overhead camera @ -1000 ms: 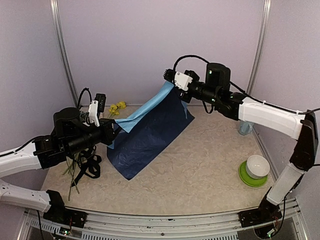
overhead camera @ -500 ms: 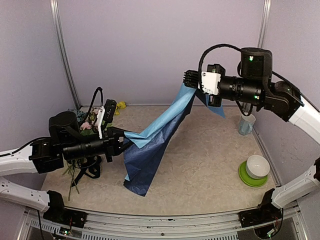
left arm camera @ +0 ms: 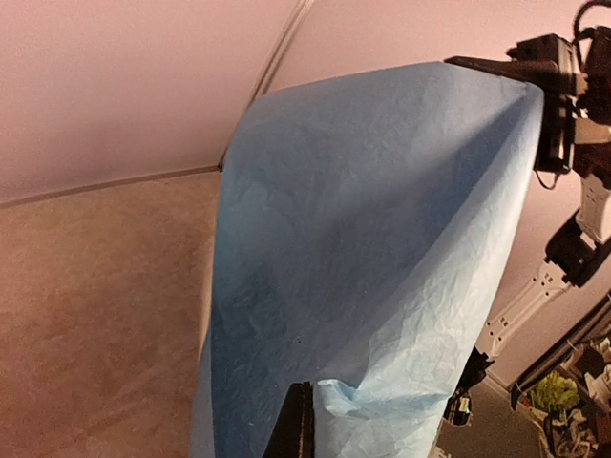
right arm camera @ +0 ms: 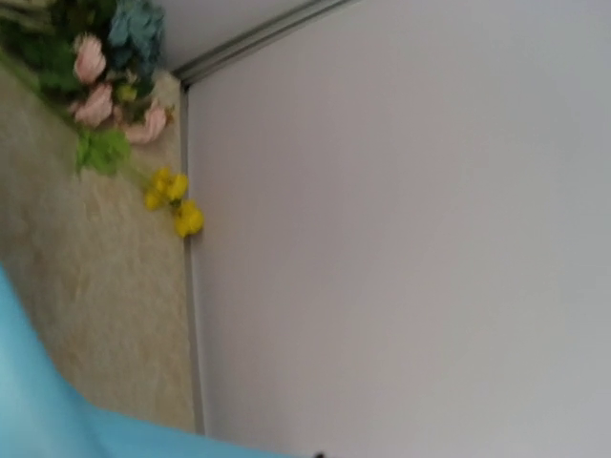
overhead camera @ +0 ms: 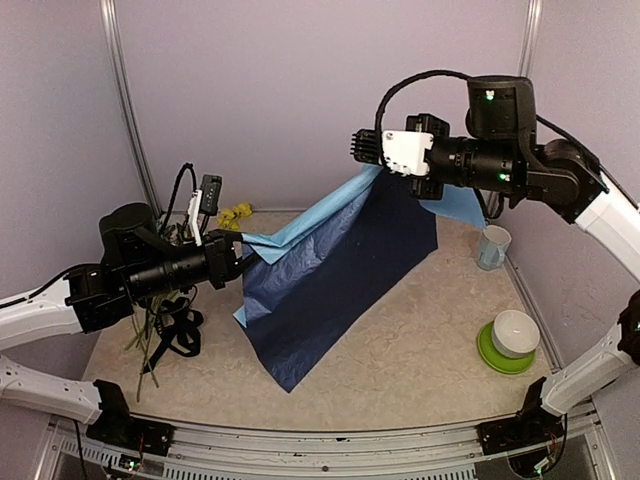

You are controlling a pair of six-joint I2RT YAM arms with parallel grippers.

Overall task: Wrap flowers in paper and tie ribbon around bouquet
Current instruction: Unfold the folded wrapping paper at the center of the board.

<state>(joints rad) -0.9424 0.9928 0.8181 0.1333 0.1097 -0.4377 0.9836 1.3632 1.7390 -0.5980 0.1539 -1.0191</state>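
Near right on the bench [overhead camera: 420, 330], a white bowl [overhead camera: 515, 328] on a green plate [overhead camera: 497, 361]. At left, pressed shut on one corner of the paper [overhead camera: 330, 265], the left tool [overhead camera: 240, 266]. Hung slanting in the air, dark face forward, lowest corner down at the bench. Higher and farther back, pinching the upper edge, the right tool [overhead camera: 366, 163]. Against the back-left wall, lying on the bench, the flowers [overhead camera: 236, 213].

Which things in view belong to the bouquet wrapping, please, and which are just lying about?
For the job: paper, flowers, ribbon.
Lying about: glass cup, white bowl, green plate.
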